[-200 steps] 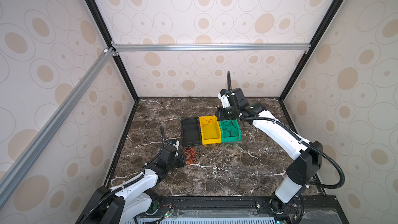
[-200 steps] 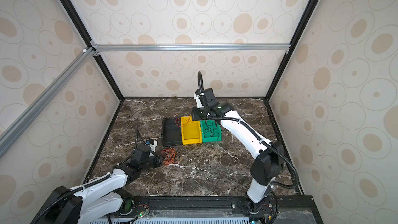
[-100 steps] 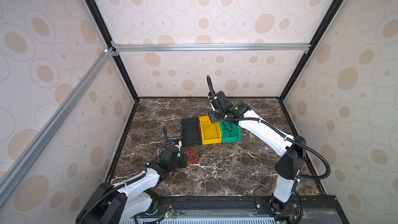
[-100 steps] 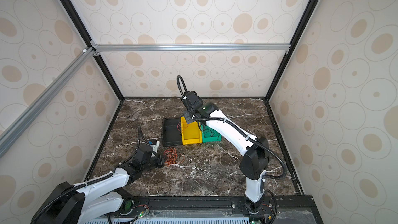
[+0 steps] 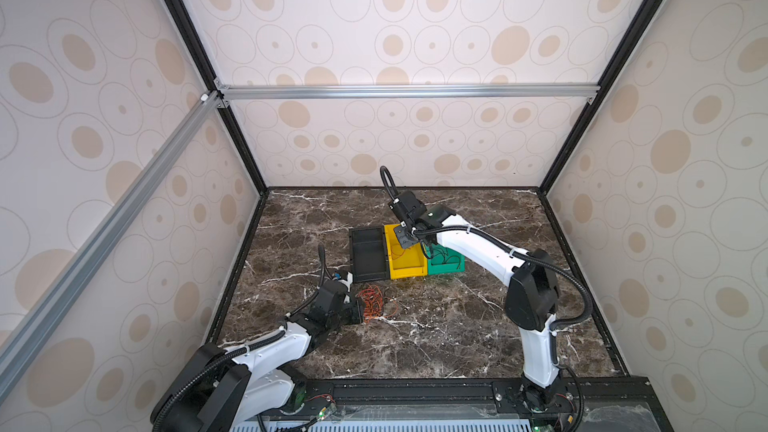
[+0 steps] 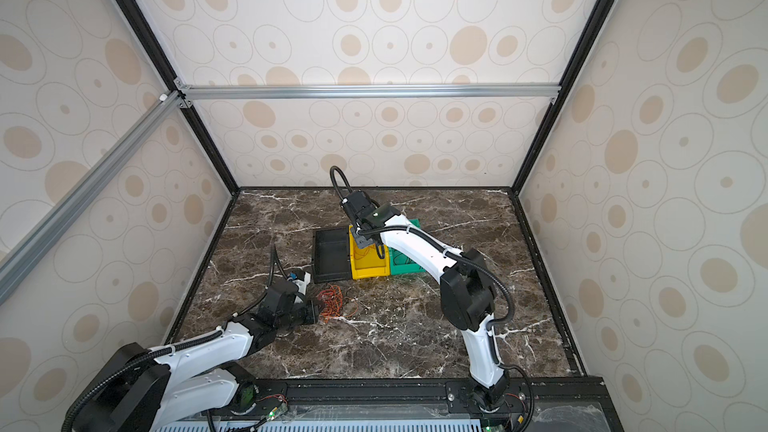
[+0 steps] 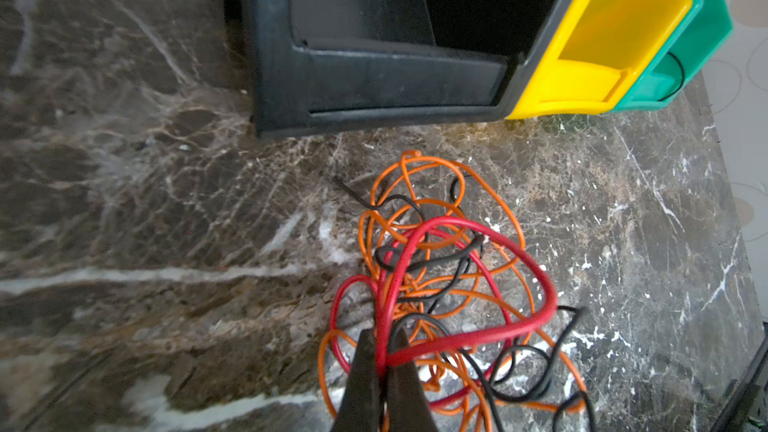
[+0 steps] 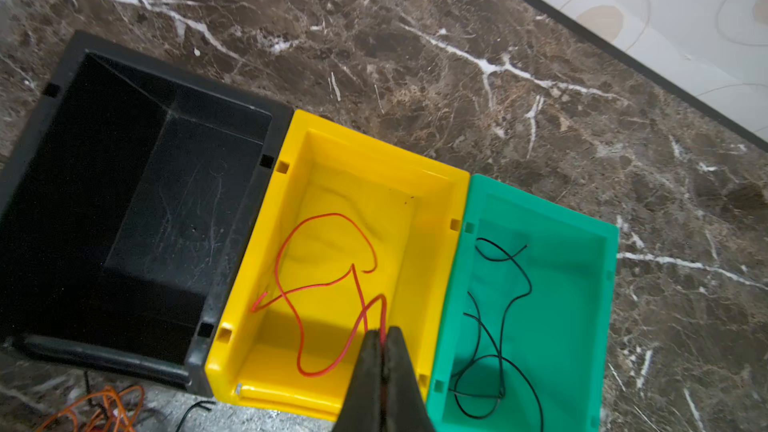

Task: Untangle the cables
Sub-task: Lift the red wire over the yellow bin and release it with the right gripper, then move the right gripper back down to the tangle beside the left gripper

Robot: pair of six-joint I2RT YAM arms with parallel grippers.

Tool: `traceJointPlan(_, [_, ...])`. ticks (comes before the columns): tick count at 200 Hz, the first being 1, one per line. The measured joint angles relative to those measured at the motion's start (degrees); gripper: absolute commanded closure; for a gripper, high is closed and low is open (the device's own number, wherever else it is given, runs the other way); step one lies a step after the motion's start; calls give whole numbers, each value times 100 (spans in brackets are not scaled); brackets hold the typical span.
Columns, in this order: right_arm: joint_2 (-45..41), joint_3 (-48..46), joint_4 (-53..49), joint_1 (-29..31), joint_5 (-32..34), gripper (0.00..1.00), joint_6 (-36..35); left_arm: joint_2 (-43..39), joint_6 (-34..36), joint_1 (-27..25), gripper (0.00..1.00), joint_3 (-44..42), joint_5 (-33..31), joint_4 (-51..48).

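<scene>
A: Left claw [image 7: 382,338], state?

B: Tips pressed together on a thick red cable [image 7: 451,222], at the near edge of the tangle [image 7: 436,276]. The red loop rises from the pinch and arches out over the heap toward the bins.

A: Where does the tangle lie?

B: On the desk [image 5: 436,326], just in front of the black bin [image 7: 395,76] and apart from it. Orange, red and black strands loop through one another. In both top views the heap [image 5: 374,303] [image 6: 332,301] is slightly longer from front to back. One orange strand trails off it toward the right arm's side. The left claw [image 5: 360,312] touches its left edge.

A: Right claw [image 8: 383,332]?

B: It hangs above the yellow bin [image 8: 428,243], tips together, pointing down into it. Two runs of a thin red cable [image 8: 330,215] climb to the tips, and it looks pinched there. The rest sprawls over the bin floor, stretched mostly along the bin's length, with one free end toward the black bin's side.

A: Anything in the green bin [image 8: 573,284]?

B: One black cable [image 8: 502,347], lying loose. It runs lengthwise down the bin in slack curves, closing a loop at the front end. One free tip points toward the back wall.

A: How are the bins set?

B: Black, yellow, green, side by side and touching, long sides running front to back. In a top view the right claw [image 5: 409,238] sits over the yellow one's rear half.
</scene>
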Motion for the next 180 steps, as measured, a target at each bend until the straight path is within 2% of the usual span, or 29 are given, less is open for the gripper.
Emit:
traceJointPlan(13, [199, 28, -2, 0, -94, 86, 22, 24, -7, 0, 100, 0, 0, 26])
traceJointPlan(22, [341, 76, -15, -2, -166, 78, 15, 39, -9, -2, 100, 0, 2, 39])
traceJointPlan(42, [586, 245, -140, -7, -210, 66, 55, 81, -9, -17, 100, 0, 4, 72])
traceJointPlan(94, [581, 450, -365, -157, -584, 50, 179, 120, -7, -39, 100, 2, 7, 118])
traceJointPlan(136, [-61, 63, -348, -584, -1414, 47, 433, 120, -7, -111, 100, 9, 7, 149])
traceJointPlan(180, [-896, -448, -181, -804, -1827, 50, 599, 120, -4, -199, 100, 48, 50, 181])
